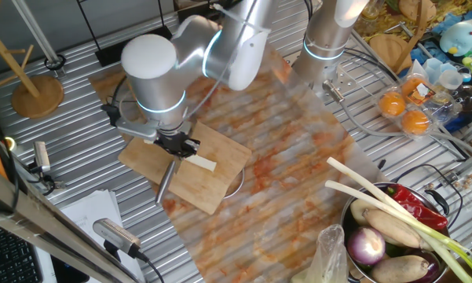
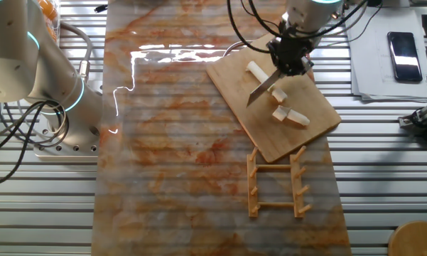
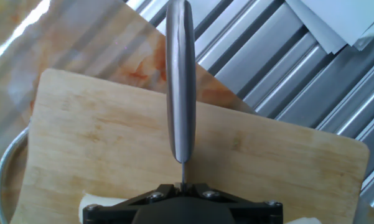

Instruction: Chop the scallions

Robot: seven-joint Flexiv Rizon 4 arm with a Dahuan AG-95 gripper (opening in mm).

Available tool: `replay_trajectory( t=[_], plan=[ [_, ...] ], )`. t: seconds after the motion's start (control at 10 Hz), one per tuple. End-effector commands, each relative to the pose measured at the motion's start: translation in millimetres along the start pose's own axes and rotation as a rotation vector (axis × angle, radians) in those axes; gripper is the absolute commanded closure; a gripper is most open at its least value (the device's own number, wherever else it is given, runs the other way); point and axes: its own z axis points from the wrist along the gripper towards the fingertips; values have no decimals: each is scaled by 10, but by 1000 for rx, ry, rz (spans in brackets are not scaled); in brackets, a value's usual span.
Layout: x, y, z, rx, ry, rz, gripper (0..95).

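A wooden cutting board lies on the marbled mat. Pale cream scallion pieces lie on it: one longer stub and three short chunks. My gripper is shut on a knife, its blade slanting down over the board between the stub and the chunks. In one fixed view the gripper holds the knife beside a scallion piece on the board. In the hand view the knife points away from the gripper over the board, with a scallion end at the bottom left.
A wooden rack lies just beside the board. A metal bowl at the front right holds long green-leaved stalks, a red pepper and an onion. A second arm's base stands on the mat's other side. A wooden stand is at the left.
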Motion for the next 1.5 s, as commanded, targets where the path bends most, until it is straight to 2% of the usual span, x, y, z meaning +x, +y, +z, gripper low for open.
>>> replay_trajectory(
  t=[0.1,0.4,0.6,0.8,1.0,1.2,1.4,1.5],
  plan=[
    [16,30,-86,4,14,17,950],
    [-21,120,-227,-4,8,47,950],
    [-49,151,-228,-14,1,76,950],
    [-63,165,-218,-39,-1,105,950],
    [-71,194,-197,-40,-5,110,950],
    [-69,274,-169,-30,3,131,950],
    [-19,296,-134,-15,15,140,950],
    [23,320,-97,-11,10,138,950]
  ],
)
